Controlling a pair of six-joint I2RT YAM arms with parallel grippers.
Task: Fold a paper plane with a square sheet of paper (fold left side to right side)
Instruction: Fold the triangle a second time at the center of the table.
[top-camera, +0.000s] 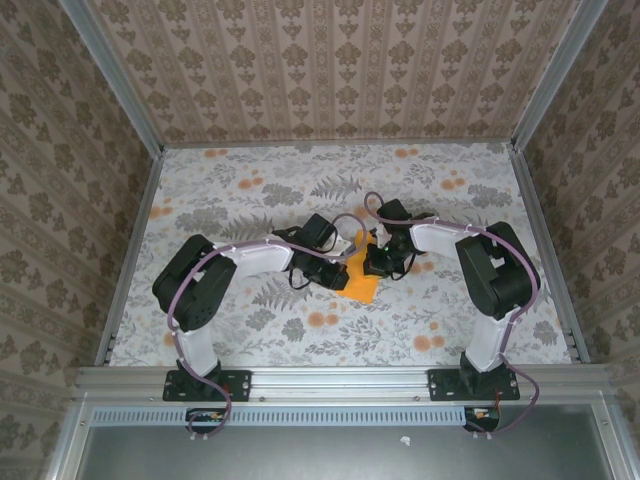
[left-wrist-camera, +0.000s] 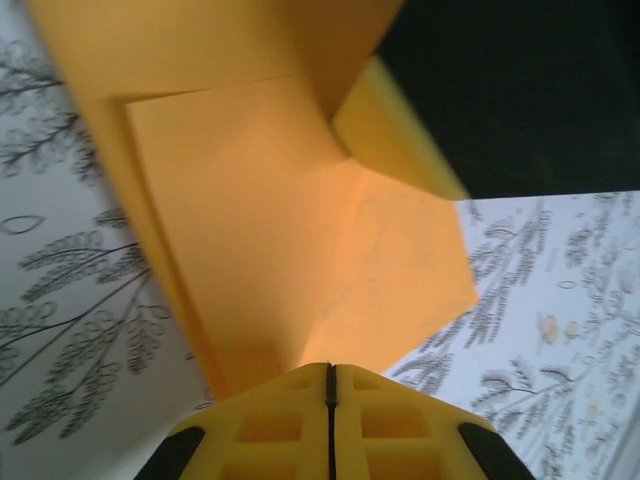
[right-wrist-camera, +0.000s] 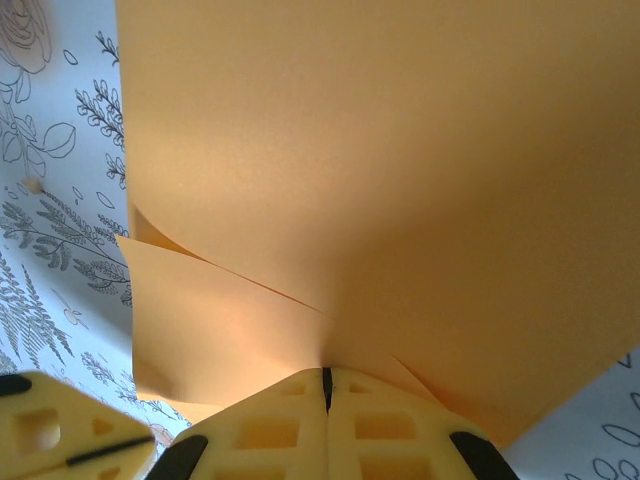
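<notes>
The square sheet of paper (top-camera: 360, 282) is bright orange, creased, and partly lifted off the cloth at the table's centre. My left gripper (top-camera: 337, 270) meets it from the left. In the left wrist view the yellow jaws (left-wrist-camera: 330, 372) are pressed together, and the paper (left-wrist-camera: 300, 250) rises from their tips with folded flaps. My right gripper (top-camera: 372, 262) comes in from the right. In its wrist view the jaws (right-wrist-camera: 326, 375) are shut on the sheet (right-wrist-camera: 380, 150), which fans out above them in layers.
A grey-white floral cloth (top-camera: 250, 200) covers the table inside patterned walls with metal rails (top-camera: 130, 250). The left gripper's yellow fingers (right-wrist-camera: 70, 440) sit close beside the right jaws. A dark part of the right arm (left-wrist-camera: 520, 90) looms over the paper.
</notes>
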